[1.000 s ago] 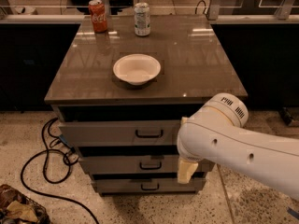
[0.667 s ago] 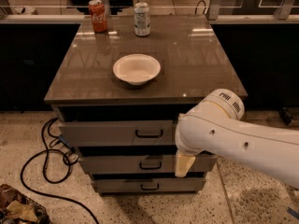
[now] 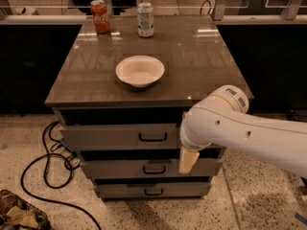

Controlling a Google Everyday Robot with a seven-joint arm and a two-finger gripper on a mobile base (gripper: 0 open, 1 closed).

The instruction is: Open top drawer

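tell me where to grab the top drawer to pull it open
Take the small black pull handle in the middle of the top drawer, coming straight from the front: the panel is flat, that horizontal bar its only grip. The gripper hangs right of the handle, lower down.

- arm (image 3: 259, 135): smooth white rounded casing with two small dark screw dots.
- joint cap (image 3: 235, 98): cream band and dark vent slots.
- gripper (image 3: 188, 160): pale tan, below the table (image 3: 206, 56) front edge, towards its right corner.

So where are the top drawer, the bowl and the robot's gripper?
top drawer (image 3: 110, 137), camera view, its grey front.
bowl (image 3: 139, 71), camera view, its inside.
gripper (image 3: 187, 161), camera view, pale tip, before the middle drawer (image 3: 115, 169)'s right end.
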